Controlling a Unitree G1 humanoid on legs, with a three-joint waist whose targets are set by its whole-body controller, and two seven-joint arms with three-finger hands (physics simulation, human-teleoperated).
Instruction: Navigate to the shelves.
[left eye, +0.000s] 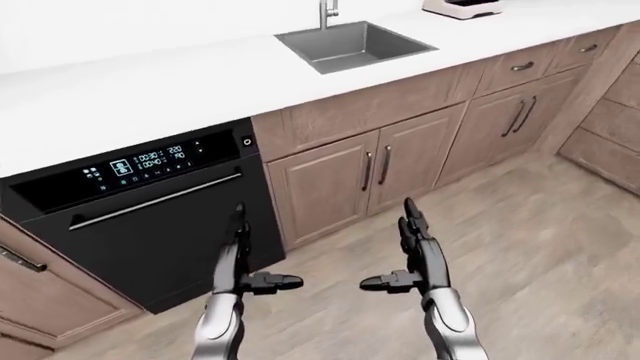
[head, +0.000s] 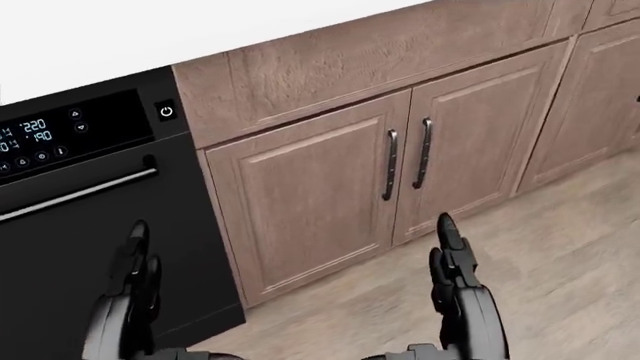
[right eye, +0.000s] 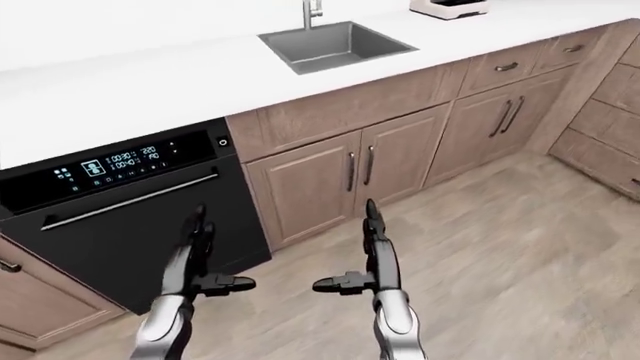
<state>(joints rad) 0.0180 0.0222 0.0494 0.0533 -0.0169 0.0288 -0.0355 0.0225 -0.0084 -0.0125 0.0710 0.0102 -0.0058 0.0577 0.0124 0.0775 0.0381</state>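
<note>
No shelves show in any view. My left hand (left eye: 238, 251) is open and empty, fingers straight, held low in front of a black dishwasher (left eye: 140, 225). My right hand (left eye: 412, 244) is open and empty, held over the wood floor below a pair of brown cabinet doors (left eye: 350, 176). Both hands also show at the bottom of the head view, the left hand (head: 135, 262) and the right hand (head: 450, 259).
A white counter (left eye: 140, 82) runs across the top with a steel sink (left eye: 355, 45) and a tap. A small white appliance (left eye: 460, 6) stands at the top right. More brown cabinets and drawers (left eye: 520, 112) run to the right. Wood floor (left eye: 540, 247) spreads at the lower right.
</note>
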